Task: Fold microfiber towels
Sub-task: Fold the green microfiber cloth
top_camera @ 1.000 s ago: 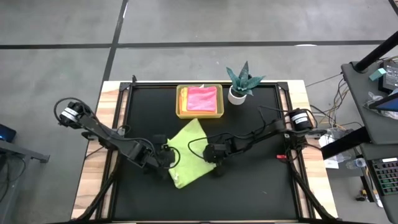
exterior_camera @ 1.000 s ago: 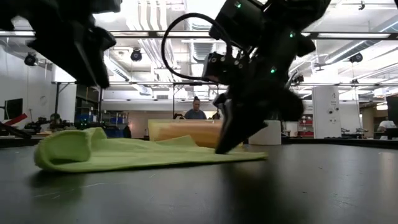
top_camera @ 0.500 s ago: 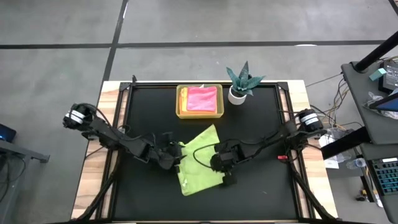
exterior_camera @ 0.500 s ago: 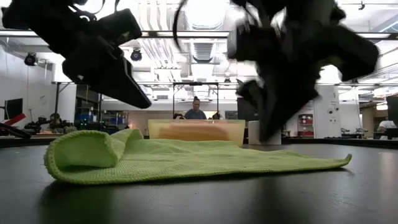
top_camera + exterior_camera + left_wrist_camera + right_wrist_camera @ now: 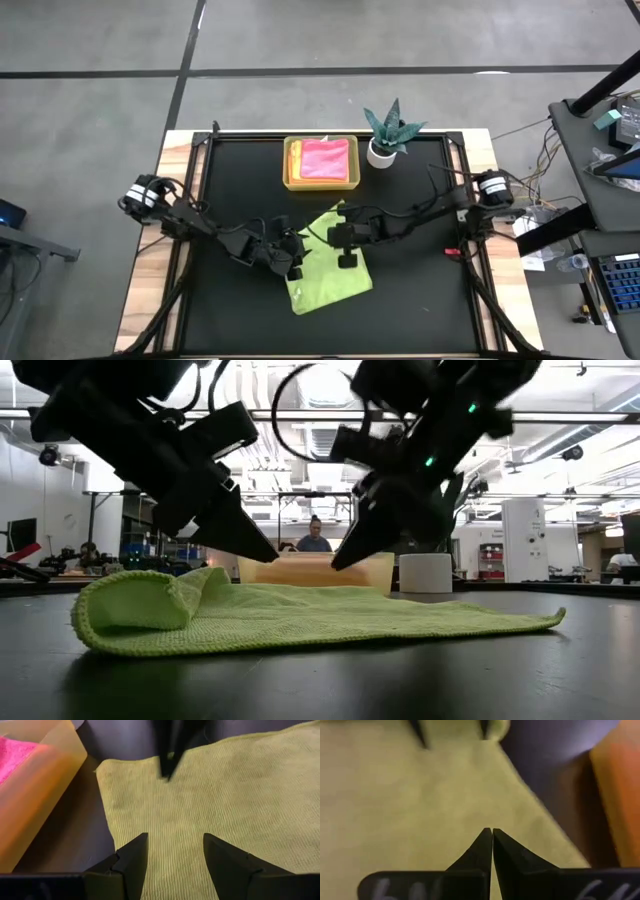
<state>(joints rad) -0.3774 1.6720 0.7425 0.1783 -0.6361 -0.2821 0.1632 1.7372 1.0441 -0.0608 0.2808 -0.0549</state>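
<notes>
A lime green microfiber towel [image 5: 335, 280] lies spread on the black table, and its left part [image 5: 135, 605] is doubled over on itself. My left gripper [image 5: 175, 845] hangs open just above the towel's left side, slanting down, with its fingers clear of the cloth [image 5: 240, 785]. My right gripper [image 5: 492, 831] is shut and hovers over the towel's middle [image 5: 395, 795], facing the left one. In the low view both tips, left [image 5: 268, 555] and right [image 5: 338, 564], stand above the cloth. A pink towel [image 5: 325, 160] lies in the yellow tray [image 5: 290, 165].
The yellow translucent tray [image 5: 315, 572] stands just beyond the green towel, toward the far edge. To its right is a teal spiky plant [image 5: 388, 130] in a white pot [image 5: 425, 573]. Bare black tabletop [image 5: 420, 300] lies to the towel's near and right sides.
My shut right gripper dragged the green towel toward the table's near edge. This spread the towel's right corner out. The gripper then rose off the cloth and drew back toward the far edge. My left gripper sank and tipped downward, moving right until it stood over the towel's left side.
</notes>
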